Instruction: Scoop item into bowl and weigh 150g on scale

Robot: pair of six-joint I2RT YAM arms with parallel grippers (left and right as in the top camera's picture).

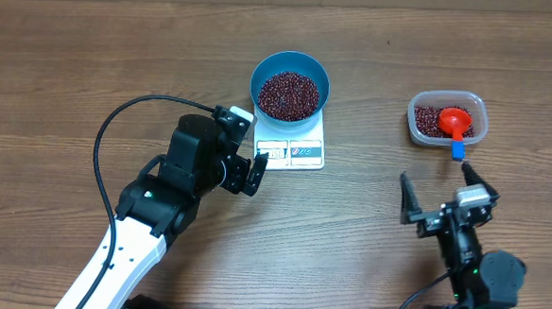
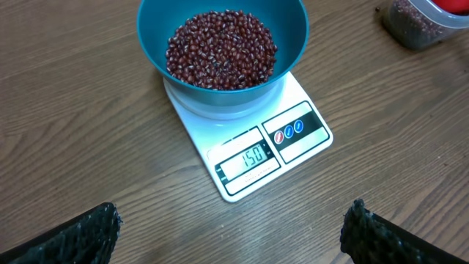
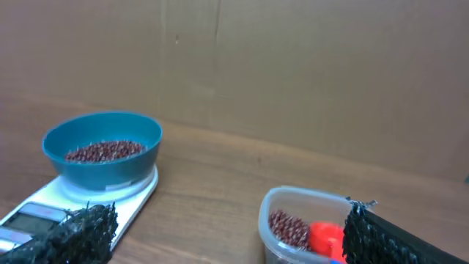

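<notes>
Looking down from overhead: the blue bowl [image 1: 258, 78] sits on the back half of the white scale [image 1: 305, 148], near the middle of the table [image 1: 73, 49]. The bowl holds a heap of dark red-brown beans [image 1: 289, 96]. The left claw [image 1: 251, 142] hovers just left of the scale, jaws spread wide, nothing between them. At the right a clear plastic tub [image 1: 415, 114] holds more beans and a red scoop [image 1: 455, 118], whose blue handle sticks out over the tub's near rim. The right claw [image 1: 440, 187] is just in front of the tub, apart from it, jaws wide and holding nothing.

Left wrist view: the bowl [image 2: 150, 44] is centred on the round plate of the scale [image 2: 304, 99], with the beans [image 2: 222, 50] well below the rim. The display [image 2: 251, 156] on the scale's front edge reads 150; three small round buttons sit beside it. Both tips of the left claw [image 2: 231, 231] show at the bottom corners, far apart, with bare table between them. A corner of the tub [image 2: 410, 26] shows at top right.

Right wrist view: the bowl [image 3: 102, 165] stands on the scale [image 3: 44, 209] at the left, with the beans [image 3: 105, 150] visible over the rim. The tub [image 3: 293, 196] is low and right of centre, and beans and the red scoop [image 3: 326, 238] show through its wall. The tips of the right claw [image 3: 227, 227] frame the bottom edge, spread wide, gripping nothing. A brown cardboard wall [image 3: 293, 73] stands behind the table.
</notes>
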